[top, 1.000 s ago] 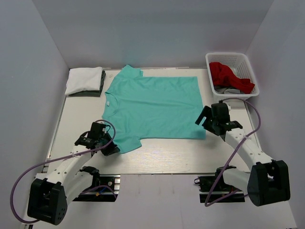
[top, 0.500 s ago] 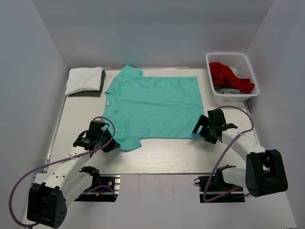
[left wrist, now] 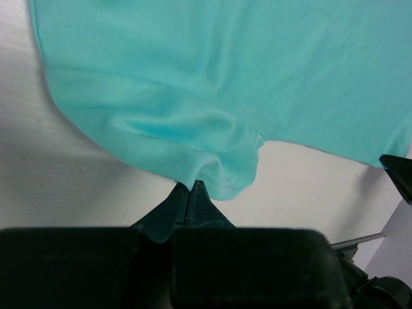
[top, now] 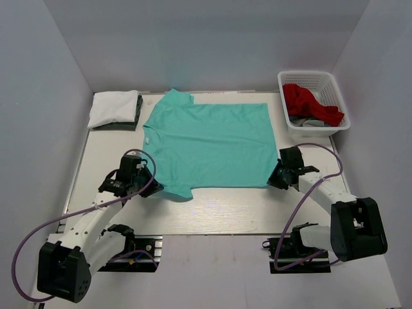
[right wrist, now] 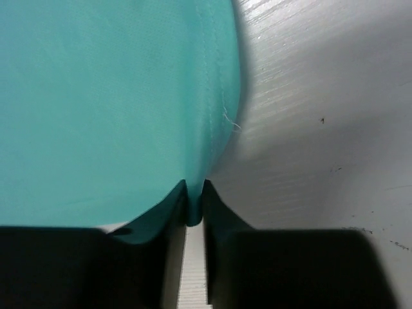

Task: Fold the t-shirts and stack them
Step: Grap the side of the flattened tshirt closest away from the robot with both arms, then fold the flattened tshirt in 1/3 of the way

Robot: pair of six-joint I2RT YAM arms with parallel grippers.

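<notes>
The teal-green t-shirt lies spread flat in the middle of the table. My left gripper is shut on its near-left sleeve, which bunches up right at the fingertips. At the shirt's near-right hem corner my right gripper is shut on the cloth edge, pinched between both fingers. A folded white t-shirt rests on a dark grey t-shirt at the back left. The red t-shirt is crumpled in the basket.
A white lattice basket stands at the back right, with some grey cloth under the red shirt. Grey walls close in the table on three sides. Bare wooden tabletop runs along the near edge.
The right gripper came down to the shirt's near-right corner and closed on the hem. The left gripper, holding the sleeve, shifted slightly up and back.
</notes>
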